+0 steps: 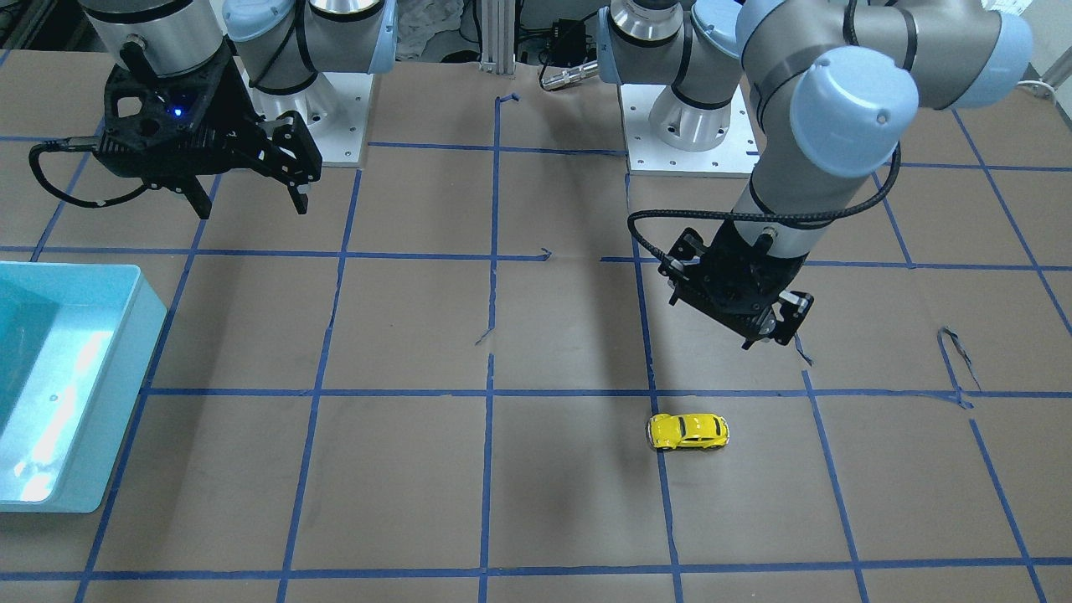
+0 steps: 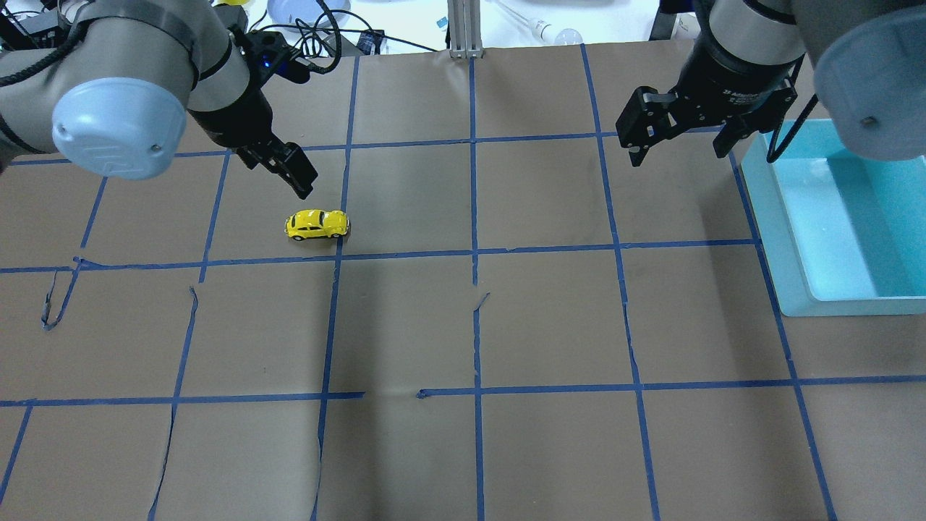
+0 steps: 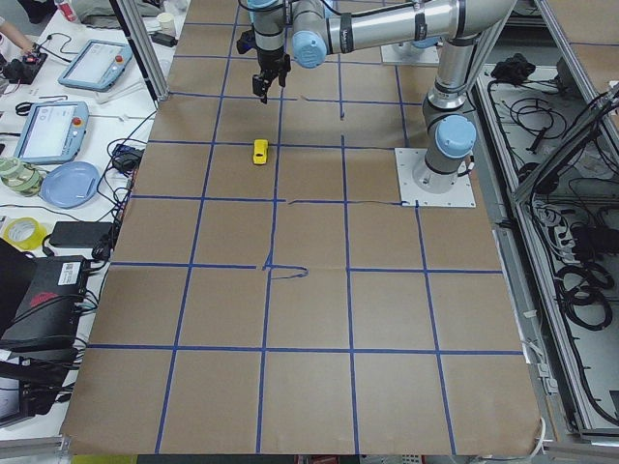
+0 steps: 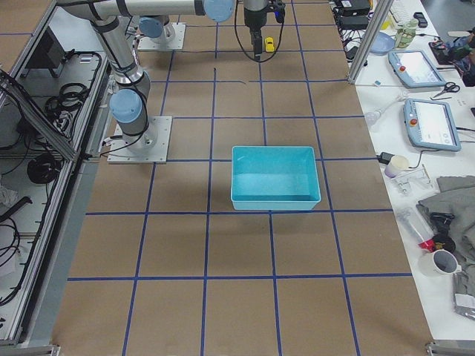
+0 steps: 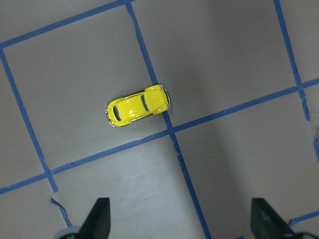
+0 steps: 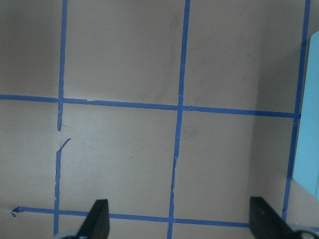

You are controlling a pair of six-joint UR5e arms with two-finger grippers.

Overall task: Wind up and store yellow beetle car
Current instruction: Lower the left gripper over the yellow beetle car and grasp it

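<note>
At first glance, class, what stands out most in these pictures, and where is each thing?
The yellow beetle car stands alone on the brown paper by a blue tape crossing on the robot's left. The left hand hovers open near it; the turquoise bin sits far right, beside the open right hand.

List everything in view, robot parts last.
yellow beetle car: one, yellow, on the table, its nose over a blue tape line, robot's left half.
bin: one, turquoise, empty, table's right end.
tape grid: blue, across the brown paper-covered table.
teach pendants: two, grey-blue, beside the table.
left pincer: one, black, open, hovering near the car, apart from it.
right pincer: one, black, open, hovering beside the bin.
</note>
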